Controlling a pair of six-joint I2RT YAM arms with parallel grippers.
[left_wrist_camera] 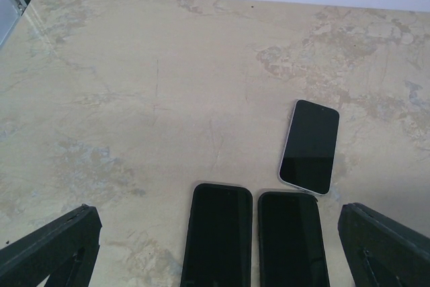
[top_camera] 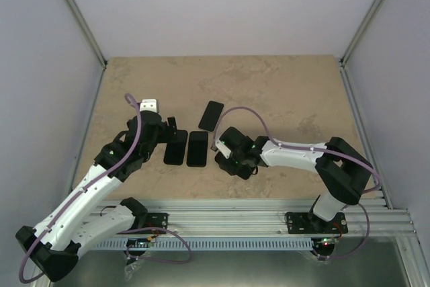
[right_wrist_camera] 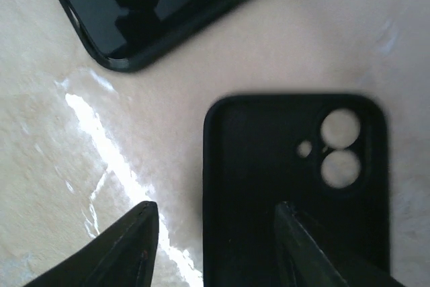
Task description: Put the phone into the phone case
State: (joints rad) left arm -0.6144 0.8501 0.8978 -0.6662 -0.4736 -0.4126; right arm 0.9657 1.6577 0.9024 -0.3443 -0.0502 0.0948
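Overhead: table (top_camera: 282, 85), pale mottled top, both arms reaching in. Phone (top_camera: 211, 115) lies flat and slightly tilted, screen up, past the other items. In the left wrist view it shows a light rim (left_wrist_camera: 310, 146). It sits alone, touching nothing, well clear of both grippers. Nearer the arms, two dark slabs lie side by side, close but not touching: left slab (top_camera: 175, 147), right slab (top_camera: 197, 148). Each has a dark raised rim, and from here I cannot tell whether they are cased phones. Left gripper (left_wrist_camera: 218, 206) hangs high by the left slab's far end, fingers spread wide, holding nothing. Right gripper (top_camera: 218, 147) is low, just right of the right slab. In its wrist view the case (right_wrist_camera: 255, 166) sits directly beneath, empty, with pale table showing through its camera cutouts. Right fingers (right_wrist_camera: 127, 247) stand apart. One is over bare table, the other over the case, with the case's long edge between them, and there is no clamp visible. Overhead, the arm hides the case. A glossy slab (right_wrist_camera: 168, 5) shows its corner beyond the case, apart from it. Which of the pair it is, cannot tell.
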